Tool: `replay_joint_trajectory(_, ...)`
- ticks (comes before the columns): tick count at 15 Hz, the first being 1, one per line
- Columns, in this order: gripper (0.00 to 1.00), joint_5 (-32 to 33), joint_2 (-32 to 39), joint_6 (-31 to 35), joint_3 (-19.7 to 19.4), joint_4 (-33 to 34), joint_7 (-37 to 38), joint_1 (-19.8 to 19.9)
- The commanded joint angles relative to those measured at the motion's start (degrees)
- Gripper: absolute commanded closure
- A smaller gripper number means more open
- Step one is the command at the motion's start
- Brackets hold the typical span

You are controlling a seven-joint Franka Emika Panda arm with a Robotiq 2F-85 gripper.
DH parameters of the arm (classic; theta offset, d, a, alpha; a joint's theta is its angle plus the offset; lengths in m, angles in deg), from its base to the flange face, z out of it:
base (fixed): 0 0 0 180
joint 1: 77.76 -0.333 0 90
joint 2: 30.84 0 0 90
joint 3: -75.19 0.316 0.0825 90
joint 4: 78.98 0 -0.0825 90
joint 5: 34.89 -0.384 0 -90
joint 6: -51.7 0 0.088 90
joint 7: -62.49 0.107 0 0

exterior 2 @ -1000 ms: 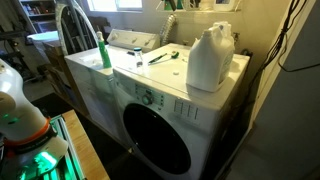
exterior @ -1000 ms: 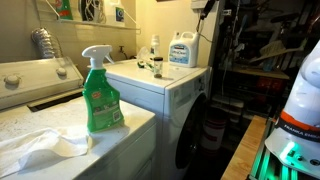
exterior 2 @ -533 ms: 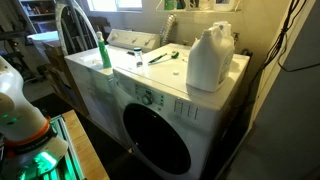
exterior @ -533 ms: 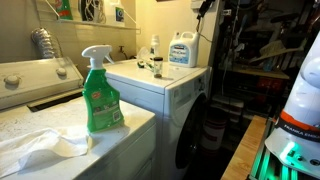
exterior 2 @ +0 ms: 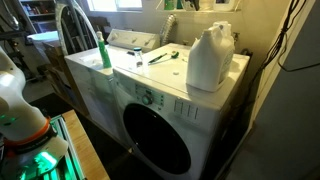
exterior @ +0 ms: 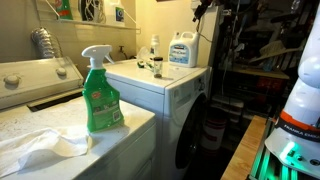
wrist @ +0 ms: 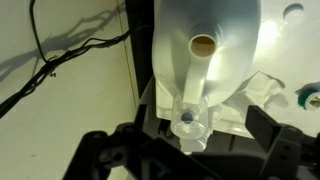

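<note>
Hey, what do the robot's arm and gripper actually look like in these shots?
The arm is glossy white with rounded links. Low down it has a dark band with orange-red marking, and the base glows green. In the wrist view the gripper is matte black with angular, linked fingers. No cables show on it.

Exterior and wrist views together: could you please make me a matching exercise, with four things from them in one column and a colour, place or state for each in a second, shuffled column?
Column one:
1. spray bottle
2. jug
3. cloth
4. round door

Column two:
A. dark
B. directly below the gripper
C. green, upright
D. crumpled, lying flat

Pairs: 1-C, 2-B, 3-D, 4-A
</note>
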Motion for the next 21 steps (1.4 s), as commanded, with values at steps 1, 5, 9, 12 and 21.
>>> replay_joint_trajectory(1, 0.0, -7.39, 11.17, -1.98, 3.73, 12.2, -3.6, 5.79)
replay_joint_trajectory(5, 0.0, -10.64, 19.49, -6.29, 10.12, 23.15, -5.1, 10.1)
replay_joint_trajectory(9, 0.0, -8.34, 25.1, -12.41, 13.78, 31.26, -3.27, 11.72)
replay_joint_trajectory(12, 0.0, -6.45, 28.73, -13.72, 14.83, 36.53, -2.67, 12.04)
replay_joint_trajectory(21, 0.0, -3.15, 35.3, -14.97, 12.49, 44.41, -1.98, 9.99)
